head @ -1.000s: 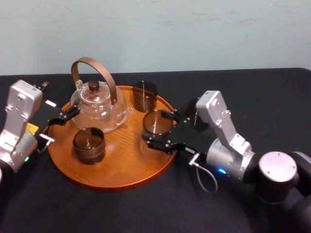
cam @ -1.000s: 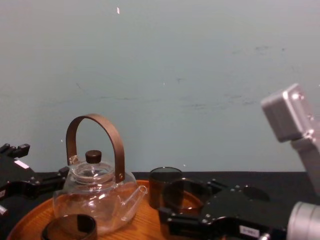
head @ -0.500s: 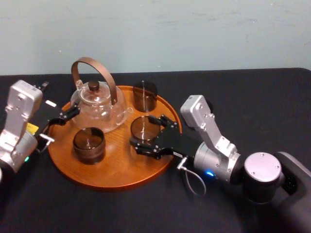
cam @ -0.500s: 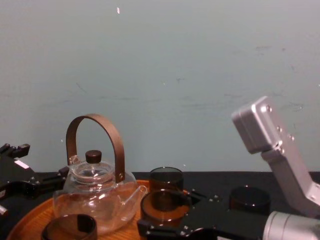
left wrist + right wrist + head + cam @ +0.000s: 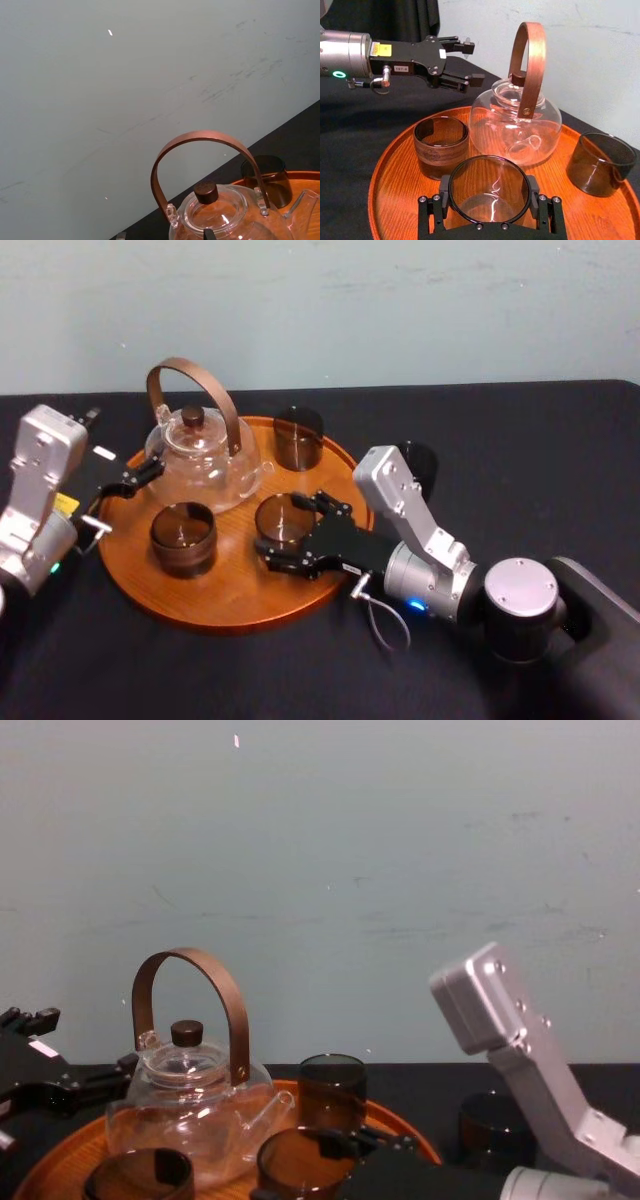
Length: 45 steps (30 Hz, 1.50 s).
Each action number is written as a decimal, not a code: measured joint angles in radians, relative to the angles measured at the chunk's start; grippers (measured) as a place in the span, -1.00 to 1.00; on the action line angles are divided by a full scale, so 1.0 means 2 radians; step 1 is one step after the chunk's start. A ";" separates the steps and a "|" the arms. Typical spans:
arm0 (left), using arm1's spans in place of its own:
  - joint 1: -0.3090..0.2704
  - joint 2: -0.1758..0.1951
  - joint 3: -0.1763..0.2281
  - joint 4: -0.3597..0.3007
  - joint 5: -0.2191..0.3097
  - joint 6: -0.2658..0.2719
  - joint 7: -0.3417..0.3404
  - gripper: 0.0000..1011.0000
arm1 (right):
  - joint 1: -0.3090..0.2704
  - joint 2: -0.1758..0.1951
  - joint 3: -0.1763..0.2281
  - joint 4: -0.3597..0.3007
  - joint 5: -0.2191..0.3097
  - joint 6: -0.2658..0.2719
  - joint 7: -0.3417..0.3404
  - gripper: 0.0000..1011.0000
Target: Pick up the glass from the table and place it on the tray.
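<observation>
- Gripping the glass point(image 5: 284, 517) by its sides, the right claw point(image 5: 283, 527) holds it over the tray point(image 5: 215, 592), near the teapot point(image 5: 205, 455) and a dark cup point(image 5: 182, 537).
- Left claw point(image 5: 469, 62) sits wide, empty, by the tray's left rim above the black surface point(image 5: 520, 440).

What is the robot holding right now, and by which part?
The right claw grips a smoky brown round glass by its side wall, over the wooden tray; left claw empty.
</observation>
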 joint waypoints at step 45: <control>0.000 0.000 0.000 0.000 0.000 0.000 0.000 0.98 | 0.018 -0.016 -0.013 0.051 -0.003 -0.001 0.009 0.97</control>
